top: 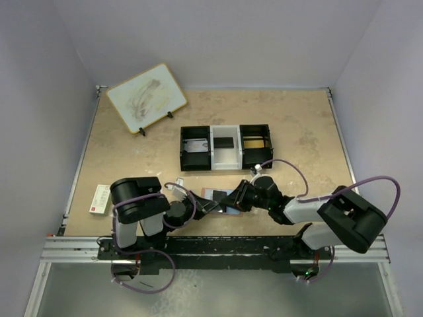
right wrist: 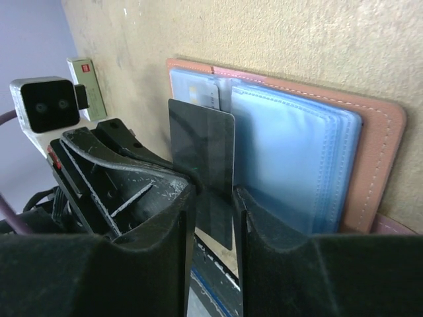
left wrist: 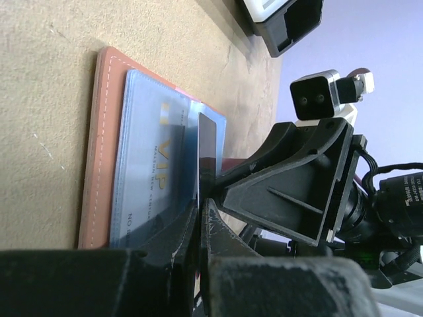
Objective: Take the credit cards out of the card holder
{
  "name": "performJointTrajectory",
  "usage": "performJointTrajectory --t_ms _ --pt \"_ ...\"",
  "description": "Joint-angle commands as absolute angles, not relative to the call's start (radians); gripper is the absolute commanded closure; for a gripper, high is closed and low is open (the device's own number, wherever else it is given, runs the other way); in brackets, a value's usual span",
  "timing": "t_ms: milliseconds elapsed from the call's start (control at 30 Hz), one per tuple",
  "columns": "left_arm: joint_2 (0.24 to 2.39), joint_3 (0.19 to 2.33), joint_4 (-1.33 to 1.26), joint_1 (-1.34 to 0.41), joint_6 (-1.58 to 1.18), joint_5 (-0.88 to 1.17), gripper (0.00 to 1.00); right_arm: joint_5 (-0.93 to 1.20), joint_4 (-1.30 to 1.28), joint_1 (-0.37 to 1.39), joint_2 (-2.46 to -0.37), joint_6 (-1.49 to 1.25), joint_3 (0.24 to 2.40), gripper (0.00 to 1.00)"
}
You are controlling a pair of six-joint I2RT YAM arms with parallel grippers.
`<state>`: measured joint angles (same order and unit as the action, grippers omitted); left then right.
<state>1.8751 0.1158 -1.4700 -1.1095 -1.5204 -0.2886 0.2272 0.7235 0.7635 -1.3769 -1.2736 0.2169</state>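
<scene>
Card holder (top: pixel 218 195) lies open and flat on the table (top: pixel 297 132), near its front edge, between the two gripper tips.

Counts, largest first:
- Table: 1, tan, speckled.
- Arms: 2. Left arm (top: pixel 135 201) and right arm (top: pixel 344 221) both reach inward to the holder.
- Board: 1, white with a wooden rim (top: pixel 145 98), propped on a stand at the far left corner.
- Tray: 1 (top: pixel 225 158), three compartments (black, white, black), just beyond the holder. One flat item shows in each; what they are I cannot tell.
- Card holder: 1, reddish-brown with pale stitching, with a stack of blue sleeves (right wrist: pixel 291 158) inside.
- Box: 1, small, white and red (top: pixel 100 199), at the left edge, well apart from the holder.
- Cards in view: 3. The dark card (right wrist: pixel 201 145) stands up out of the holder. The VIP card (left wrist: pixel 158 165) sits inside a sleeve. The pale card (right wrist: pixel 198 89) is tucked in a pocket on the other leaf.

Grippers:
- Left gripper (left wrist: pixel 200 210): jaws fully closed. The tips meet at the near end of the dark card. Whether they pinch it, cannot tell.
- Right gripper (right wrist: pixel 213 198): fingers a little apart, the dark card in the gap between them. Whether they clamp it, cannot tell.
</scene>
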Motion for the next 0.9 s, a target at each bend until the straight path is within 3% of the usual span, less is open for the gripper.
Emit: performJointTrajectory --t_ms 0,67,200,300,567,733,867 --pt "1.936 0.114 -1.663 -1.121 -1.55 -0.265 1.0 0.231 0.786 0.753 -1.334 -1.281 0.213 0.72" --pt "1.93 0.117 -1.653 -1.123 -1.547 -0.264 1.0 0.232 0.789 0.75 -1.329 -1.282 0.207 0.84" --pt "1.894 0.134 -1.586 -1.123 -1.531 -0.251 1.0 0.24 0.85 0.746 -1.324 -1.3 0.178 0.93" --pt "1.892 0.144 -1.58 -1.123 -1.525 -0.241 1.0 0.247 0.869 0.744 -1.314 -1.304 0.17 0.91" --pt "1.917 0.155 -1.632 -1.127 -1.524 -0.222 1.0 0.256 0.882 0.74 -1.296 -1.306 0.166 0.74" --pt "1.929 0.167 -1.65 -1.136 -1.524 -0.217 1.0 0.26 0.912 0.738 -1.292 -1.322 0.154 0.74" --pt "1.921 0.166 -1.648 -1.138 -1.521 -0.219 1.0 0.256 0.922 0.736 -1.282 -1.326 0.144 0.83"
